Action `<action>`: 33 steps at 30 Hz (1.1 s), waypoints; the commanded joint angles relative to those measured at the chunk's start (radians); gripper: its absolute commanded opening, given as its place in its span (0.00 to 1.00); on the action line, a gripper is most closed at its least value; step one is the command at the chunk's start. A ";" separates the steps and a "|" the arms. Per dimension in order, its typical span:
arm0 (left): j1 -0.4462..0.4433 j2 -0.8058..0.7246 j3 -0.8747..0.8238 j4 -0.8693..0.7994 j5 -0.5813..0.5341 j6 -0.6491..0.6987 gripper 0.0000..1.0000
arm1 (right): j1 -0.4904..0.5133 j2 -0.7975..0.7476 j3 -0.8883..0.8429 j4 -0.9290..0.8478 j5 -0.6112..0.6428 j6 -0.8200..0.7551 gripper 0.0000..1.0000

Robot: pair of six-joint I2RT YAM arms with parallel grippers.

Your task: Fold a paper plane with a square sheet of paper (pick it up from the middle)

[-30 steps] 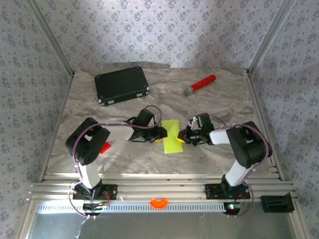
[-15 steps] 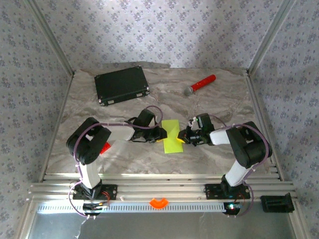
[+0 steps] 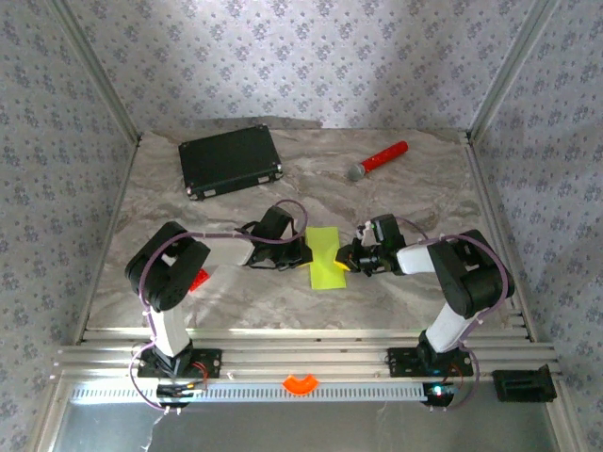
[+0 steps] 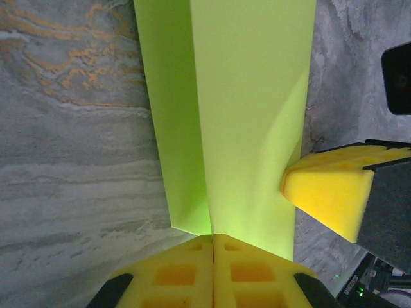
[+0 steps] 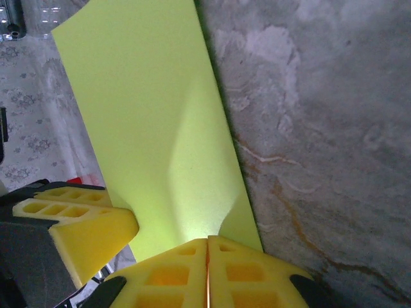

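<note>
At the middle of the marbled grey table (image 3: pixel 424 193), I see my left gripper (image 3: pixel 305 252) and right gripper (image 3: pixel 345 262) pinched closed on opposite edges of the folded lime yellow-green paper sheet (image 3: pixel 326 258). Beyond lie a black rectangular case (image 3: pixel 231 161) and a red-handled microphone (image 3: pixel 378 160).

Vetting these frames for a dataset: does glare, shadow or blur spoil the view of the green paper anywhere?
Top external: even light, paper small but sharp. Left wrist: crisp, a soft shadow on the paper's right side, near the yellow pad. Right wrist: a washed-out bright patch low on the paper.
</note>
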 commanded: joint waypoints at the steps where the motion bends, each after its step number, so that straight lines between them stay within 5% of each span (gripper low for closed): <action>1: -0.005 -0.033 -0.005 -0.001 -0.004 0.010 0.07 | -0.006 0.008 -0.032 -0.068 0.039 0.013 0.13; 10: 0.009 -0.082 0.020 -0.089 0.028 0.043 0.03 | -0.004 -0.144 -0.071 0.021 0.052 -0.008 0.32; 16: 0.034 -0.090 0.083 -0.227 0.066 0.096 0.04 | 0.073 -0.297 -0.069 -0.087 0.211 -0.167 0.37; 21: 0.056 -0.096 0.087 -0.233 0.081 0.090 0.05 | 0.269 -0.421 -0.057 -0.216 0.482 -0.456 0.38; 27: 0.059 -0.089 0.089 -0.218 0.101 0.081 0.05 | 0.547 -0.454 -0.103 -0.167 0.741 -0.792 0.45; 28: 0.060 -0.089 0.087 -0.212 0.103 0.078 0.05 | 0.581 -0.448 -0.102 -0.163 0.775 -0.823 0.48; 30: 0.059 -0.092 0.085 -0.204 0.104 0.073 0.05 | 0.642 -0.423 -0.097 -0.152 0.875 -0.854 0.73; 33: 0.060 -0.096 0.083 -0.200 0.104 0.069 0.05 | 0.699 -0.373 -0.079 -0.137 0.924 -0.900 0.73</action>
